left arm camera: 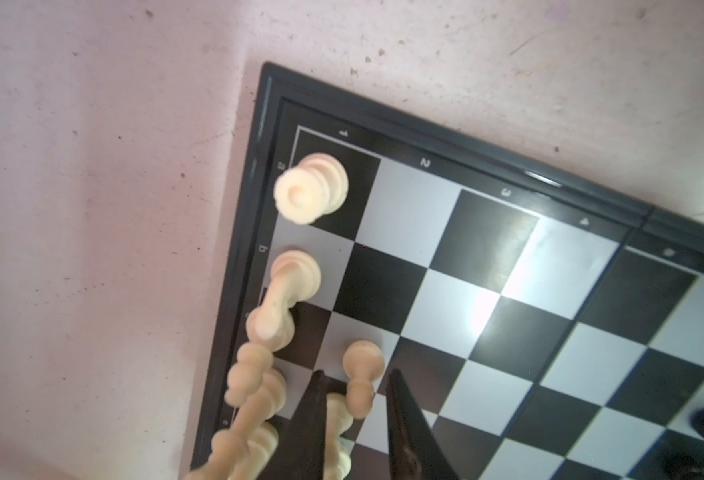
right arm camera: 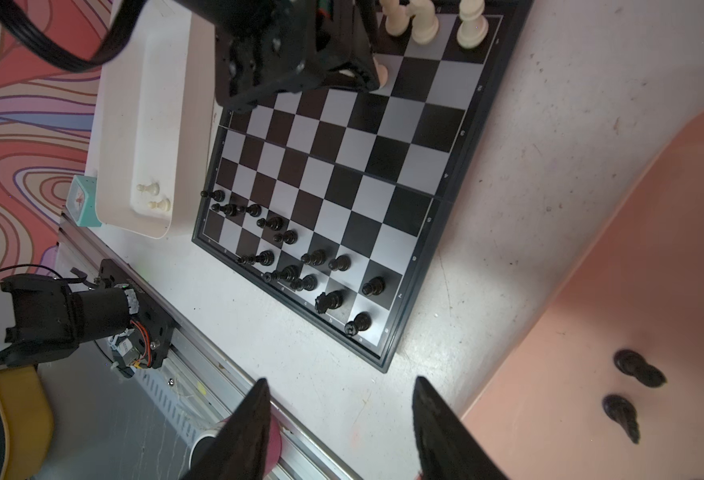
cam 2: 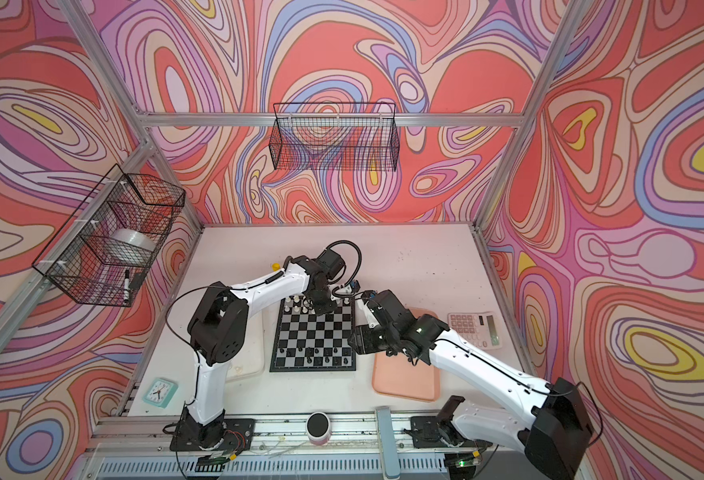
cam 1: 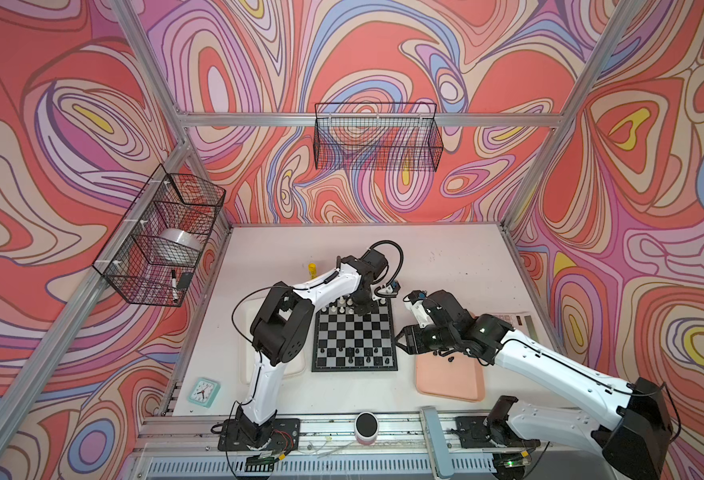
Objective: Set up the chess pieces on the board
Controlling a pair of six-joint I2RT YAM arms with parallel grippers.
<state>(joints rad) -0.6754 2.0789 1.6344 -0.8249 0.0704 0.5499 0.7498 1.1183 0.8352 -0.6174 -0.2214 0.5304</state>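
Left wrist view: the left gripper (left arm camera: 356, 371) is held narrowly parted astride a cream pawn (left arm camera: 362, 359) on the board (left arm camera: 483, 241), and neither finger is seen to touch it. Along the edge lettered "a", "b", cream pieces (left arm camera: 310, 189) are ranked (1 to 4 are printed down the adjoining border). The right gripper (right arm camera: 341, 379) is half open and empty over the table (right arm camera: 321, 353), between board and pink tray (right arm camera: 591, 291), on which two black pieces (right arm camera: 639, 368) are laid. Beyond the board, two cream pawns (right arm camera: 148, 189) are seen in the whitish tray (right arm camera: 150, 104); black chessmen (right arm camera: 312, 257) are clustered on the board's rows nearest the arm bases.

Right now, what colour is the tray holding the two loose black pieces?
Salmon pink, plain with no pattern. The tray shows best in the right wrist view.
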